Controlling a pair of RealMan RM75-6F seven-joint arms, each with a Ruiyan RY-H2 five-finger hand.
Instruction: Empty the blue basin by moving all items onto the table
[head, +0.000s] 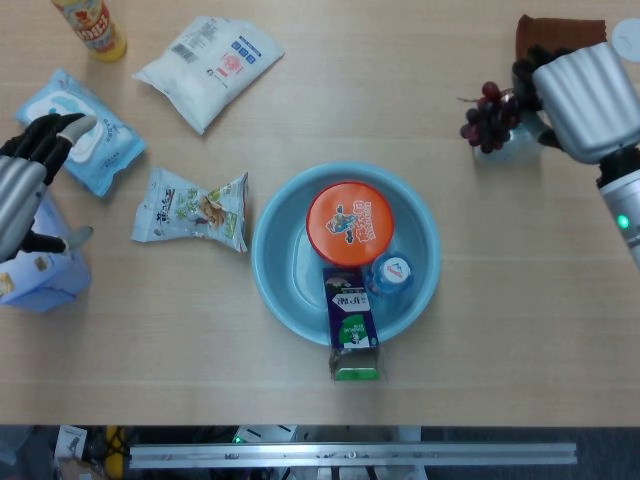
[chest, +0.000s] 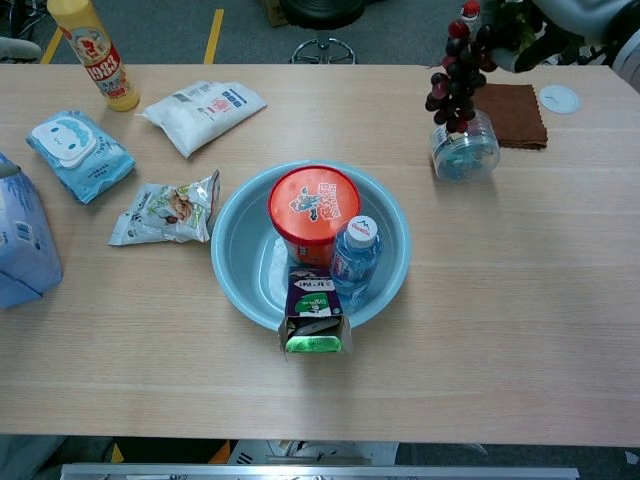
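My left hand (head: 25, 190) hovers open-fingered above the blue pack (head: 40, 270), holding nothing | blue basin (head: 425, 235) sits mid-table with orange-lidded cup (head: 349, 223), water bottle (head: 392, 273) and carton (head: 352, 330) tipped over its front rim | my right hand (head: 585, 100) grips the grapes (head: 487, 115), hanging above the clear tub (chest: 465, 152)

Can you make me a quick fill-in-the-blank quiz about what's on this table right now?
1. The right hand holds a bunch of ____.
2. The cup in the blue basin has an ____ lid.
3. The carton leans over the basin's ____ rim.
Answers: grapes; orange; front
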